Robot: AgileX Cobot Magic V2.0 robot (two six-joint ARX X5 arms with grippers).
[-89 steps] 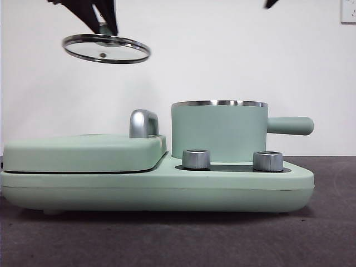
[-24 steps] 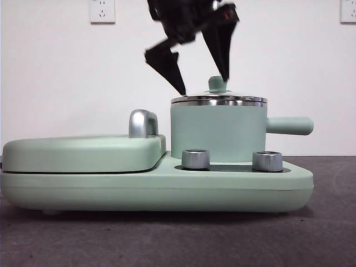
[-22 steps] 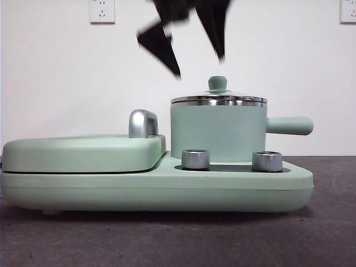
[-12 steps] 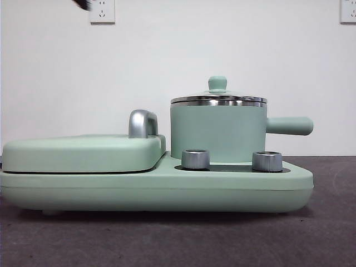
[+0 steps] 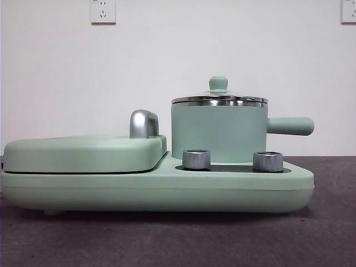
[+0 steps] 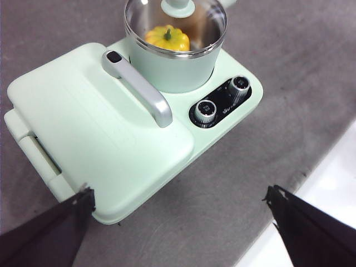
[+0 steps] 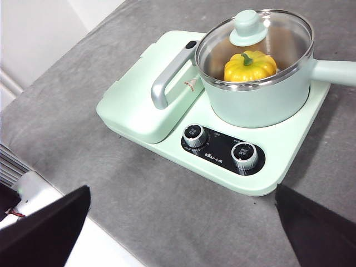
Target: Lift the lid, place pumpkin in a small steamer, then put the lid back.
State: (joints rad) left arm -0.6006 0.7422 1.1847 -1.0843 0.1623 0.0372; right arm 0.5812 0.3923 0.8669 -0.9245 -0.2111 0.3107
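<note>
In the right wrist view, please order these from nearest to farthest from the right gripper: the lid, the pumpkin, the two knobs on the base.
1. Two knobs, on the front panel of the base, nearest the right gripper.
2. Pumpkin, inside the small steamer.
3. Lid, on top of the steamer, farthest.

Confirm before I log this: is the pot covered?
Covered: the lid sits level on the pot, pumpkin inside.

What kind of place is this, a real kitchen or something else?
Probably a robot test bench, not a real kitchen. A mint-green appliance sits alone on a grey mat before a bare white wall, and its small steamer holds a toy-like pumpkin.
</note>
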